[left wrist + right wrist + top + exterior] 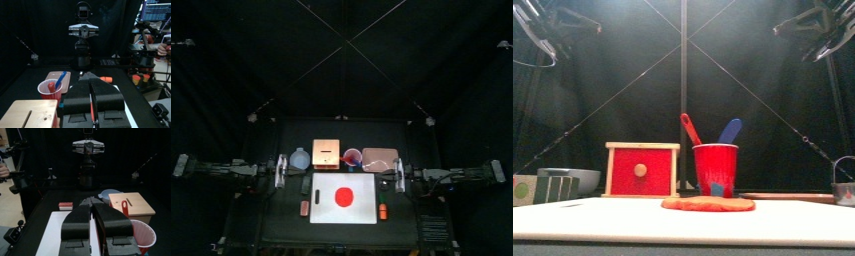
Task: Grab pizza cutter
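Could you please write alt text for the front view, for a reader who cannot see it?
A red cup holding a red-handled tool and a blue-handled tool stands behind a flat red disc on a white board. Beside it is a wooden box with a red front; both arms hang high behind.

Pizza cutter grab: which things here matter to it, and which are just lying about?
Job: red plastic cup; red tool handle and blue tool handle standing in it, one probably the cutter.
Lying about: red-fronted wooden box; flat red disc; white board; grey bowl.

Red disc (344, 195) on white board (322, 213), arms flanking
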Tool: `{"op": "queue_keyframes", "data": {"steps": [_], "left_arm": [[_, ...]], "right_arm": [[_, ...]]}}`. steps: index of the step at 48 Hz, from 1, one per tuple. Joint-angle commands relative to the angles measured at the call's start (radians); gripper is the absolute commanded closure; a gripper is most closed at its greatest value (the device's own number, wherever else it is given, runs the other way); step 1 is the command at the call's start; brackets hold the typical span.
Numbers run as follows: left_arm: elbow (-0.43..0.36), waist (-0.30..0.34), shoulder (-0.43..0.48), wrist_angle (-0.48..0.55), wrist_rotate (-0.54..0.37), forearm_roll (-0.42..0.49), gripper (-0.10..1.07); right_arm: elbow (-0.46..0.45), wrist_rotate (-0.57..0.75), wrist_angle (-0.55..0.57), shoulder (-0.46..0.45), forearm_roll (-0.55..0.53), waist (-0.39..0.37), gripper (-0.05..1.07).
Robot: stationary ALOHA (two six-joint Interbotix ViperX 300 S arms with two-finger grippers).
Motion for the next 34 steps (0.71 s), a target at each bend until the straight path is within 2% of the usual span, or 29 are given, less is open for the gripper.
{"op": "queue_keyframes", "data": {"steps": [1,6,12,19,25,34], "left_arm": [[-0.041,0.011,0.018,0.000,0.017,0.084,0.98],[-0.037,0.009,0.021,0.000,0.015,0.095,0.98],[-0.031,0.011,0.034,0.000,0.015,0.083,0.97],[-0.025,0.015,0.063,-0.005,0.017,0.067,0.97],[-0.025,0.015,0.075,-0.006,0.018,0.063,0.97],[-0.020,0.015,0.075,-0.008,0.018,0.063,0.97]], "right_arm": [[0.002,-0.008,0.000,0.041,-0.005,-0.026,1.02],[0.006,-0.003,0.002,0.107,-0.018,-0.075,1.02],[-0.034,0.008,0.021,0.221,-0.034,-0.143,1.01],[-0.123,0.008,0.150,0.341,-0.034,-0.181,0.94],[-0.215,0.008,0.324,0.440,-0.035,-0.198,0.75],[-0.295,0.008,0.479,0.502,-0.067,-0.199,0.32]]}}
